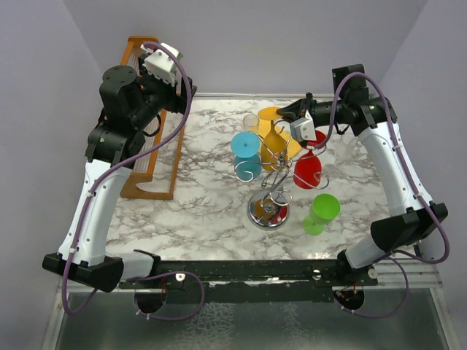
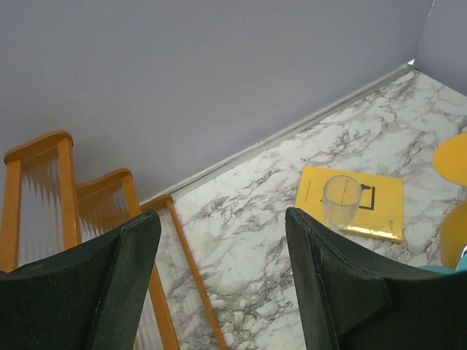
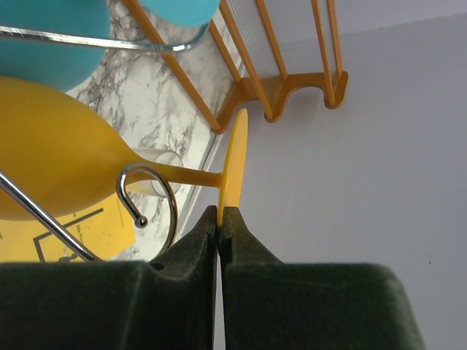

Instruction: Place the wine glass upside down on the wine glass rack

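Note:
The yellow wine glass [image 3: 51,153] hangs bowl-down over the chrome wine glass rack [image 1: 268,197]. My right gripper [image 3: 220,211] is shut on the rim of its flat foot [image 3: 235,160]. The stem runs across a curled chrome arm [image 3: 146,191] of the rack. In the top view the yellow wine glass [image 1: 273,142] is at the rack's far side, beside the right gripper [image 1: 286,111]. My left gripper [image 2: 219,215] stands open and holds nothing, raised at the far left over the marble table.
A blue glass [image 1: 246,153] and a red glass [image 1: 308,169] hang on the rack, with a green glass [image 1: 321,213] at its near right. An orange wooden slatted rack [image 1: 149,160] stands at the left. A clear cup [image 2: 341,200] sits on a yellow book [image 2: 383,211] by the back wall.

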`<state>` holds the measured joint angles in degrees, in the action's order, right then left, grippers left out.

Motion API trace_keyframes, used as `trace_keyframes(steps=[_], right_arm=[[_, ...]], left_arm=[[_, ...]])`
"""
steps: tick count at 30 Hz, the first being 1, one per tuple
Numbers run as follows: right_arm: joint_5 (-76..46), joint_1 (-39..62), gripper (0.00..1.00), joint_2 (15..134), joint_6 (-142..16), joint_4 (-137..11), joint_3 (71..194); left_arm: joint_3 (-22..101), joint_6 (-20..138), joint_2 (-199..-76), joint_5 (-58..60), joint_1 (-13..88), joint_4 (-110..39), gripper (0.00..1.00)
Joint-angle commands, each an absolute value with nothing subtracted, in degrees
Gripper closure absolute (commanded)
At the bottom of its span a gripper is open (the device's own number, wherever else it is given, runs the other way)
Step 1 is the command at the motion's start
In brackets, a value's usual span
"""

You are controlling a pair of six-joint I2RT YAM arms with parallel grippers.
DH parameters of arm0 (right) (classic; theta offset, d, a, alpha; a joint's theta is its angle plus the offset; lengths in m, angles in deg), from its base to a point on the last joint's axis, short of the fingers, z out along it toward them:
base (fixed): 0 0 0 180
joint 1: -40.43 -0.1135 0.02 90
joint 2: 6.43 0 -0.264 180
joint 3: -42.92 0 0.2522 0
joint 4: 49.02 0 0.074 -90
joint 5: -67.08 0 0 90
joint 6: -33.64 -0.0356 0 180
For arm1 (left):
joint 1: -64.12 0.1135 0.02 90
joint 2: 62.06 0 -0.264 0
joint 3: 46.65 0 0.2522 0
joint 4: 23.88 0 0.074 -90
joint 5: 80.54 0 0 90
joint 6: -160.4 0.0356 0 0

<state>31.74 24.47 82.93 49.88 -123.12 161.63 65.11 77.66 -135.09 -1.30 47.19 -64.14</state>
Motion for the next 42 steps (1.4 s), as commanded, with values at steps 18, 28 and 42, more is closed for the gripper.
trace_keyframes(steps=[18, 28, 42], right_arm=[[33.77, 23.03, 0.99, 79.38, 51.17, -128.85, 164.29], [27.95, 23.03, 0.99, 76.27, 47.73, -126.02, 161.18], [20.92, 23.03, 0.99, 73.42, 43.15, -123.67, 158.28]], left_arm=[[66.41, 78.76, -134.75, -1.94, 47.56, -64.06, 0.28], [65.38, 78.70, -134.65, -3.16, 47.58, -64.00, 0.28], [65.29, 79.03, -134.57, -4.10, 47.57, -64.06, 0.28]])
